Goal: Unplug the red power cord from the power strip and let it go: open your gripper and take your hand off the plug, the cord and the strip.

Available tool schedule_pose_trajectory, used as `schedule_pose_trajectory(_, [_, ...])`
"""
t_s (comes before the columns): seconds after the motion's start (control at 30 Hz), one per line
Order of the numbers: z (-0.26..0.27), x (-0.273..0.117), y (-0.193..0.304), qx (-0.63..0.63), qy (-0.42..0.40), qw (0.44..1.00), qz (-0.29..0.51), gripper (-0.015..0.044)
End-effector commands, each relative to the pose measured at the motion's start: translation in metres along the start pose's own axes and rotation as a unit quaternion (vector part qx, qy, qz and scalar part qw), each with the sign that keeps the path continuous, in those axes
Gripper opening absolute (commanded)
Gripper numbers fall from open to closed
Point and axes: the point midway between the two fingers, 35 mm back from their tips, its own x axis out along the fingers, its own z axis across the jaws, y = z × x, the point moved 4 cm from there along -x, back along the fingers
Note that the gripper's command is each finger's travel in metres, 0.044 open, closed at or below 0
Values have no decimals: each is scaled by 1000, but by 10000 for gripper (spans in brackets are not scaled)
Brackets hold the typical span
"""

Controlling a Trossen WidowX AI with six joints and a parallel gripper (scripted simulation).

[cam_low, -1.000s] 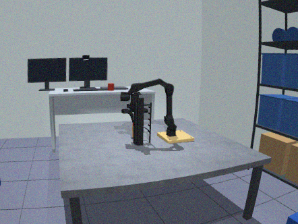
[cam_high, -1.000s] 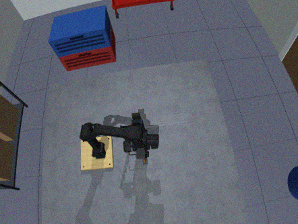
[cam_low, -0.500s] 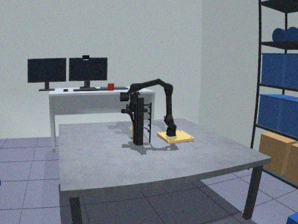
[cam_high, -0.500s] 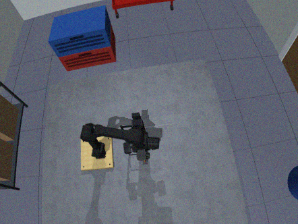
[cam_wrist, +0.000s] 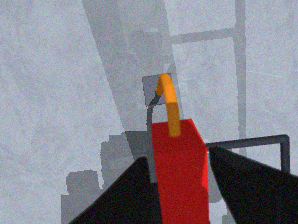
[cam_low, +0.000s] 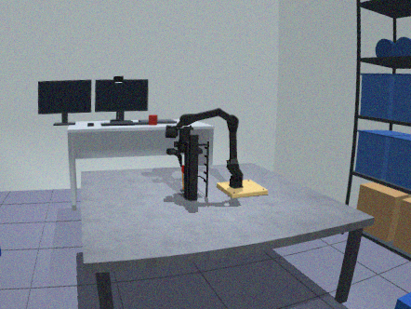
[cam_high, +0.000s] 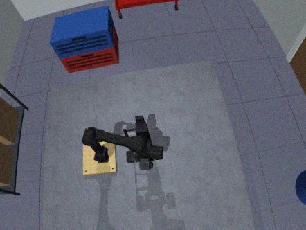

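The red block-shaped plug (cam_wrist: 180,170) sits between the black gripper (cam_wrist: 182,192) fingers, above the grey table (cam_low: 260,219), roughly mid-table.

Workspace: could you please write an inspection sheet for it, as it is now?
Surface: grey table, bearing the arm's wooden base plate.
Job's things: red plug between the pincer's fingers; a gap shows beside one finger.
Clutter: dark upright stand beside the arm.
Grippers: pincer slightly open, plug not clamped.
Cables: orange cord arcs from the plug to a grey block.
Surroundings: desk with two monitors, shelf rack, blue and red chest.
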Motion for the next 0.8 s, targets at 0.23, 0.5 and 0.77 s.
schedule_pose_trajectory(0.23, [1, -3, -12, 5, -1, 1000, -3, 440])
schedule_pose_trajectory(0.5, [-1, -13, -59, 4, -1, 1000, -5, 440])
schedule_pose_trajectory(0.77, [-1, -13, -59, 4, -1, 1000, -5, 440])
